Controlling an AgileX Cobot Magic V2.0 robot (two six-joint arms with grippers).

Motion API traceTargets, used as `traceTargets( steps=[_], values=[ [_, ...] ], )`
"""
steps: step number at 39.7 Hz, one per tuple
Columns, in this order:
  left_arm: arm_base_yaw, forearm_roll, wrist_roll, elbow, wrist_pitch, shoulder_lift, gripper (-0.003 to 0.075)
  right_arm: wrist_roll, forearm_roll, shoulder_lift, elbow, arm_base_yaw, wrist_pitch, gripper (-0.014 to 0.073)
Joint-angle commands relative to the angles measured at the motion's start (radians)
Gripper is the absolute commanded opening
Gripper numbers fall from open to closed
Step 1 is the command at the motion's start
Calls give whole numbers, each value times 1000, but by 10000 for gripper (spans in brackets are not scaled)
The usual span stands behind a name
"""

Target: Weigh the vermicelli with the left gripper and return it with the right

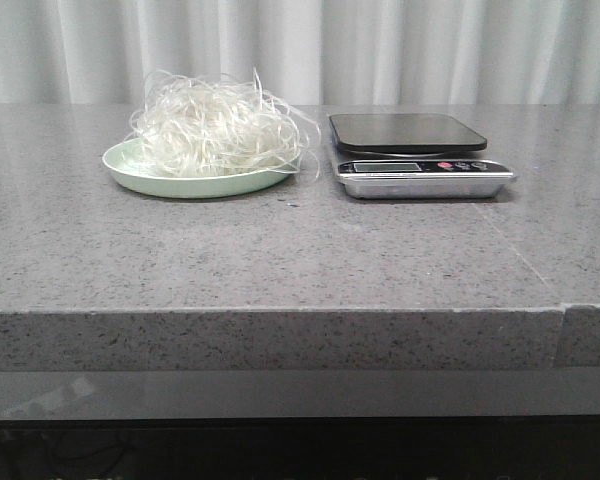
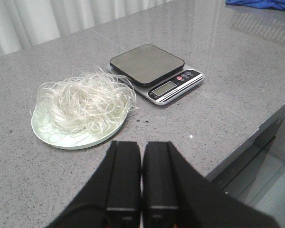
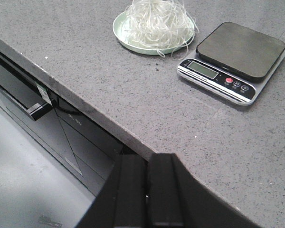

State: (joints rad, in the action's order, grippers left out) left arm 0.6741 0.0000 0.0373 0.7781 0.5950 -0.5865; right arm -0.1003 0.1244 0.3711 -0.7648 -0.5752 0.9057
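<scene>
**Vermicelli heaped on the plate, scale platform bare**

We start with the grey speckled stone table (image 1: 280,260), which fills the front view from its near edge back to the pale curtain (image 1: 380,50) along its far edge. Next in size is the vermicelli (image 1: 215,125), a loose, fluffy tangle of thin translucent white strands. It sits on a pale mint-green plate (image 1: 130,170) towards the far edge, left of the table's middle. We see the heap as a broad mound, its long axis running roughly parallel to the table's far edge; it points no clear way, though stray strands trail over the plate's rim towards the scale (image 1: 420,165). The scale stands just beside the plate on its right, apart from it, with a dark square platform behind and a silver display strip facing the near edge. A few small specks lie on the stone between plate and scale.

Neither arm shows in the front view. In the wrist views our left gripper (image 2: 141,152) and right gripper (image 3: 147,166) each have their black fingers pressed together, holding nothing, both well apart from the vermicelli.
</scene>
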Motion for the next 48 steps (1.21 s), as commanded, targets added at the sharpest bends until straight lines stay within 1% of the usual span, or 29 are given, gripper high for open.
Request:
traceTargets(
  steps=[1, 21, 25, 30, 40, 44, 48],
  values=[
    [7, -14, -9, 24, -79, -2, 155, -2, -5, 8, -24, 4, -69, 157],
    [-1, -15, -9, 10, -81, 5, 155, -2, -5, 8, -24, 4, -69, 157],
    [-67, 16, -7, -21, -134, 38, 155, -2, -5, 8, -24, 4, -69, 157],
    [-174, 16, -7, -117, -216, 119, 155, -2, -5, 8, -24, 4, -69, 157],
    [-390, 28, -7, -433, -464, 365, 155, -2, -5, 8, -24, 4, -69, 157],
    [-466, 19, -7, -548, -516, 472, 155, -2, -5, 8, -24, 4, -69, 157],
    [-523, 0, -7, -645, -535, 557, 155, -2, -5, 8, -24, 4, -69, 157]
  ],
)
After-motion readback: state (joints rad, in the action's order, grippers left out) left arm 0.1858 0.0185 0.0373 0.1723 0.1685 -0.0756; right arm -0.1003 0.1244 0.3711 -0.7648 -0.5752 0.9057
